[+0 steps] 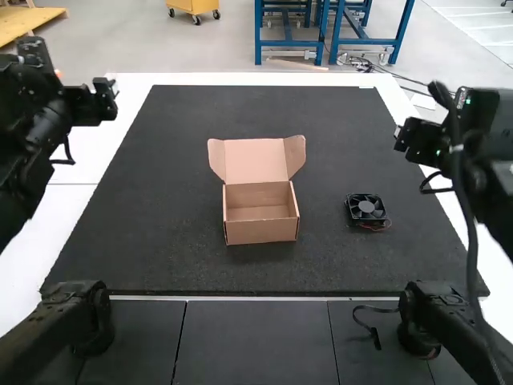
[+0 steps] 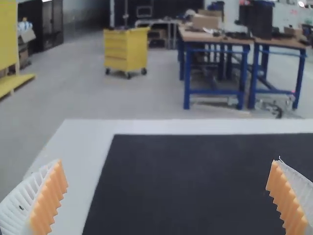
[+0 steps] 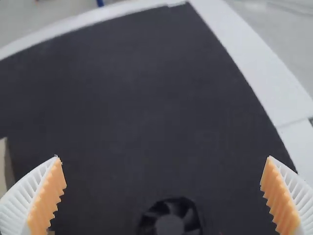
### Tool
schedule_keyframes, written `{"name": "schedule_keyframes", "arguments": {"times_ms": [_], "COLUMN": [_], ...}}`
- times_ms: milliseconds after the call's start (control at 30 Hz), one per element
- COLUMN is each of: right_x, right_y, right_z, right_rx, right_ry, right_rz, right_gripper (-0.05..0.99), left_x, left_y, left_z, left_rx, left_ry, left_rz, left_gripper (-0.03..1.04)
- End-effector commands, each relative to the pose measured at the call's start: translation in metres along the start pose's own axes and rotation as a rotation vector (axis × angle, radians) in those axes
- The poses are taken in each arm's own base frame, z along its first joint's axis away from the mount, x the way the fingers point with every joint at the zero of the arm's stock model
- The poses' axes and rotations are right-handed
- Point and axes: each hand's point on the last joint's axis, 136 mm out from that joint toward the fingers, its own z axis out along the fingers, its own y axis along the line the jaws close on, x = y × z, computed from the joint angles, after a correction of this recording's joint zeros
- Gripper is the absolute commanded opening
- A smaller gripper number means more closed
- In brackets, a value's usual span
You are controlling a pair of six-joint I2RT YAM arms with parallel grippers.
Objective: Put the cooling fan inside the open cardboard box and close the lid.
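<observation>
I've got the right gripper (image 3: pixel 161 193) wide open above the fan (image 1: pixel 367 210), lying right of the open box (image 1: pixel 260 228), ready to drop on it; left gripper (image 2: pixel 161 196) sits spread at far left, clear.

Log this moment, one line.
fan on mat right of box | box open, empty | left gripper jaws open | right gripper jaws open

open cardboard box (image 1: pixel 260 210) mid-mat, lid up; black fan (image 1: pixel 366 209) flat beside it
</observation>
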Motion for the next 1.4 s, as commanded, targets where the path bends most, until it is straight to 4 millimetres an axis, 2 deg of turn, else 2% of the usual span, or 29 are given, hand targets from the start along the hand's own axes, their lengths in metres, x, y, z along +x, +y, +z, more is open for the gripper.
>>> {"name": "schedule_keyframes", "arguments": {"times_ms": [0,100,167,267,367,467,667,733,867,967,1133,1367], "right_x": [-0.031,-0.041,-0.029,-0.009,-0.001,0.014,0.071,0.085,0.109,0.115,0.114,0.131], "right_y": [0.018,0.020,0.020,0.013,0.007,0.003,-0.007,-0.010,-0.014,-0.017,-0.023,-0.039], "right_z": [-0.019,-0.023,-0.017,-0.007,0.000,0.006,0.018,0.022,0.029,0.037,0.047,0.058], "right_rx": [-0.086,-0.078,-0.063,-0.020,0.004,0.024,0.028,0.023,0.023,0.028,0.047,0.076], "right_ry": [-0.033,-0.011,0.086,0.229,0.291,0.384,0.596,0.642,0.719,0.727,0.726,0.798], "right_rz": [0.035,0.033,0.027,0.004,-0.015,-0.036,-0.131,-0.165,-0.193,-0.210,-0.261,-0.276], "right_gripper": [0.92,0.92,0.92,0.92,0.92,0.92,0.92,0.92,0.92,0.92,0.92,0.91], "left_x": [-0.010,0.008,0.023,0.041,0.051,0.061,0.067,0.073,0.077,0.074,0.067,0.063], "left_y": [-0.005,-0.008,-0.020,-0.057,-0.101,-0.135,-0.183,-0.186,-0.175,-0.170,-0.166,-0.162], "left_z": [0.009,0.022,0.028,0.028,0.017,-0.001,-0.036,-0.041,-0.043,-0.048,-0.057,-0.065], "left_rx": [0.035,0.051,0.104,0.231,0.365,0.458,0.600,0.608,0.581,0.578,0.582,0.586], "left_ry": [0.009,0.104,0.161,0.221,0.250,0.286,0.330,0.363,0.394,0.388,0.366,0.356], "left_rz": [-0.033,0.058,0.122,0.179,0.193,0.220,0.179,0.165,0.165,0.163,0.157,0.150], "left_gripper": [0.96,0.96,0.96,0.96,0.96,0.96,0.97,0.97,0.97,0.97,0.97,0.97]}}
